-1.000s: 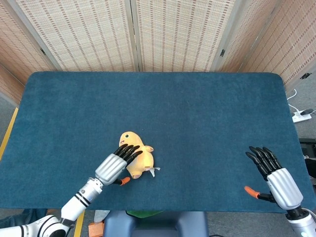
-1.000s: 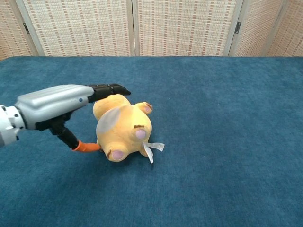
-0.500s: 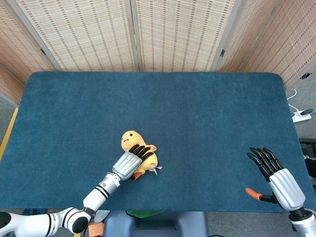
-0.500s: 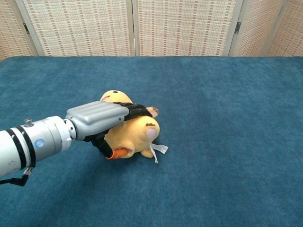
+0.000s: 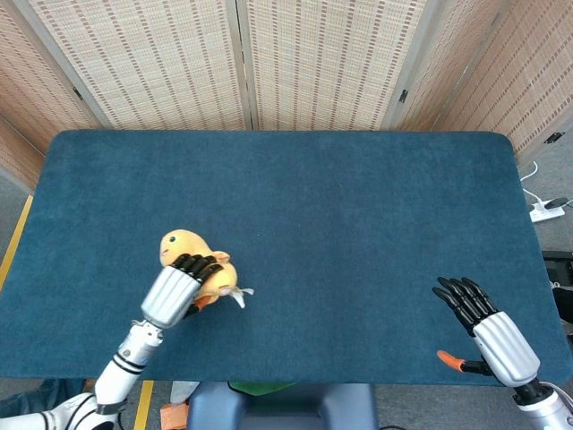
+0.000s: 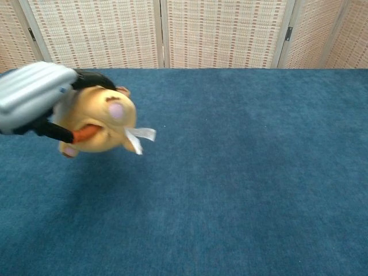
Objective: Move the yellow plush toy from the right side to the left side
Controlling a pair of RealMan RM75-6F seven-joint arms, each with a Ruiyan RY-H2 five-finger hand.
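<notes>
My left hand point(image 5: 172, 292) grips the yellow plush toy point(image 5: 186, 254) over the left half of the blue table point(image 5: 340, 206). In the chest view the toy point(image 6: 103, 118) hangs above the cloth with its white tag sticking out to the right, and the left hand point(image 6: 31, 95) wraps it from above, orange thumb tip under its body. My right hand point(image 5: 491, 330) lies open near the front right edge, fingers spread, holding nothing. The chest view does not show it.
Woven folding screens point(image 5: 269, 63) stand behind the table's far edge. A white power strip point(image 5: 546, 210) lies on the floor off the right side. The front table edge runs just below both hands.
My left hand closed on the plush toy, lifted it, and carried it to the left. The right hand shifted slightly left along the front edge.
</notes>
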